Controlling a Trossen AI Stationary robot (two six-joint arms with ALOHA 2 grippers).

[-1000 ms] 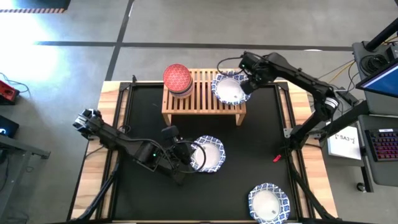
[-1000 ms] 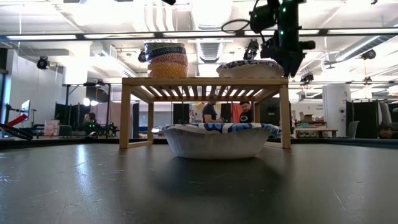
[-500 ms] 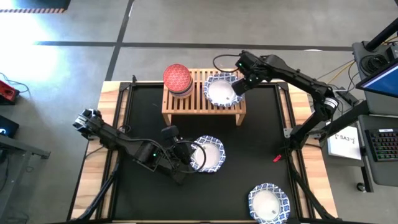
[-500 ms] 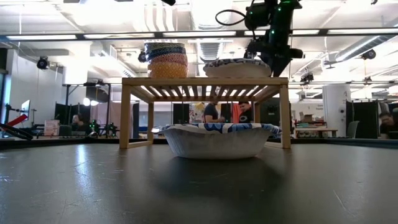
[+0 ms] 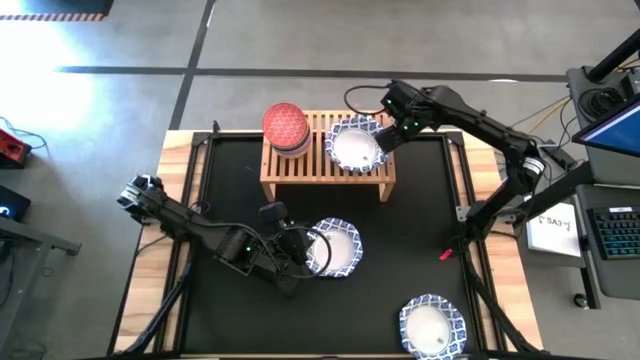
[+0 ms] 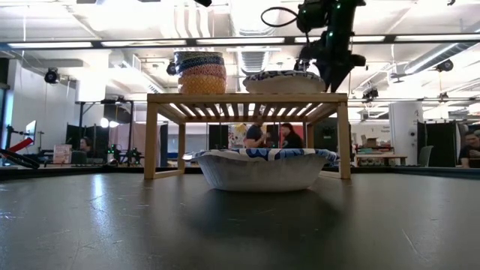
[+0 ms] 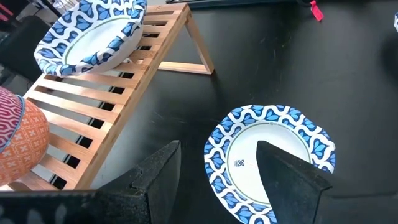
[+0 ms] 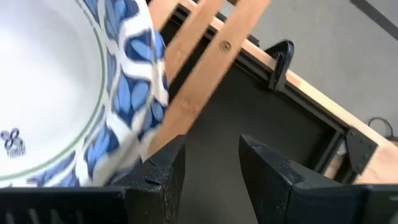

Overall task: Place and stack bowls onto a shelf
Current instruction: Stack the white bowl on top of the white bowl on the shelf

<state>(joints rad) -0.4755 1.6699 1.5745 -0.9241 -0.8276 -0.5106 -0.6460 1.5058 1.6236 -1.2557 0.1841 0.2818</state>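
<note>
Wooden shelf (image 5: pixel 327 160) stands just behind a blue-rimmed bowl (image 5: pixel 333 247).

Bowls (image 5: pixel 357 148) — white w/ blue-patterned rims.

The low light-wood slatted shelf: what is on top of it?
On the shelf: a stack of small bowls, red-patterned one uppermost, and a wide white blue-rimmed bowl. Lower bowls' insides are hidden.

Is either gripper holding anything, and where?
Nothing. Left gripper open over the rim of the table bowl; right gripper open beside the rim of the shelf bowl.
</note>
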